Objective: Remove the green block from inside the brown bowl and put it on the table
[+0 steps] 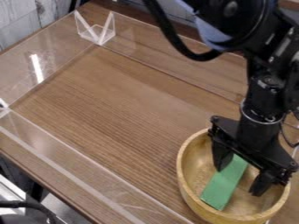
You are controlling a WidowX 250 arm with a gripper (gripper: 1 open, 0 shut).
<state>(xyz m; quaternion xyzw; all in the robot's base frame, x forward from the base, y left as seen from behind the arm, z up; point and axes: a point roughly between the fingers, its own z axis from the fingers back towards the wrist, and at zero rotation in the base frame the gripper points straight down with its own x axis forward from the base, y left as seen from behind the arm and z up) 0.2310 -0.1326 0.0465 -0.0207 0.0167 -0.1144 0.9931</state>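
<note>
The brown bowl [193, 171] sits at the lower right of the table [117, 105], its right rim just inside the frame edge. Inside it lies the green block [222, 185], slanting from upper right to lower left. My gripper [244, 170] points straight down into the bowl with its jaws open, one black finger [219, 154] on the block's left and the other [267, 179] on its right. The block's upper end lies between the fingers; neither pad visibly presses on it.
Low clear acrylic walls [52, 144] run along the table's left and front edges. A small clear stand [96, 29] is at the back left. The black arm [239, 35] rises over the right side. Bare wood-grain tabletop stretches left of the bowl.
</note>
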